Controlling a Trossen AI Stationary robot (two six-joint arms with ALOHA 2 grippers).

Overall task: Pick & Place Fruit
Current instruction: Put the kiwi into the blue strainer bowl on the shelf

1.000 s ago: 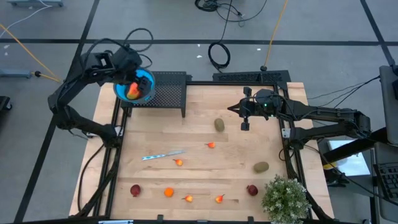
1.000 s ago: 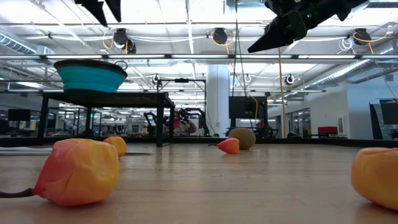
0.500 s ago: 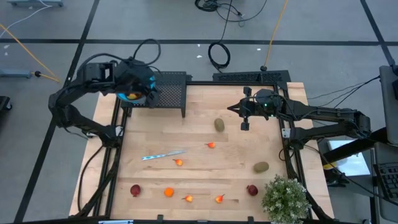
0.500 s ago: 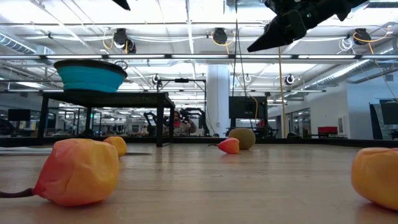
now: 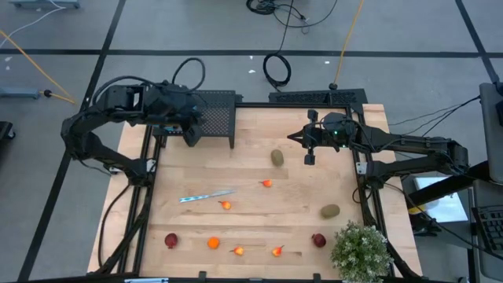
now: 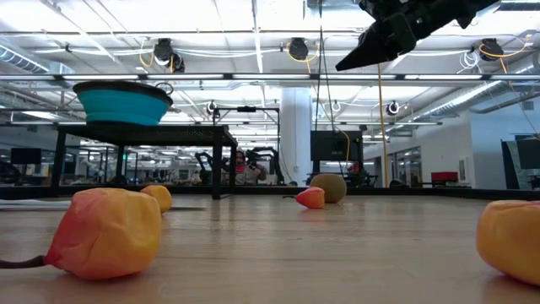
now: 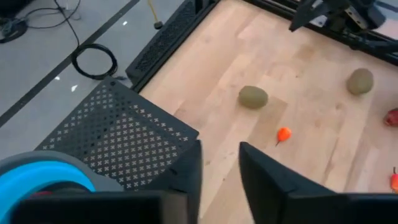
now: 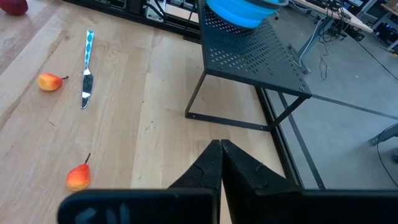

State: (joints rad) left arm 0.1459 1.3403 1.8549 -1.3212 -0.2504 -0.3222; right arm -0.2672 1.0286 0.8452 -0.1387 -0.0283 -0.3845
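Observation:
Fruit lies scattered on the wooden table: a brown kiwi (image 5: 277, 157), a second kiwi (image 5: 330, 211), small orange pieces (image 5: 267, 183) (image 5: 226, 205) (image 5: 213, 243), and dark red ones (image 5: 170, 240) (image 5: 318, 240). My left gripper (image 5: 192, 134) hangs over the black perforated stand (image 5: 216, 114) at the far left. Its fingers (image 7: 221, 149) stand a little apart with nothing between them. The blue bowl (image 7: 37, 180) sits on the stand beside it. My right gripper (image 5: 310, 157) hangs shut (image 8: 221, 155) above the table's far right part, holding nothing.
A slim silver knife (image 5: 206, 195) lies left of the table's middle. A potted plant (image 5: 361, 251) stands at the near right corner. The black frame rails run along the table's left and right sides. In the low view, orange fruit (image 6: 105, 232) lies close to the camera.
My left gripper has swung from above the blue bowl toward the table's right, and now hangs over the stand's perforated top. The arm now covers the bowl in the high view. The right arm and the fruit on the table have kept still.

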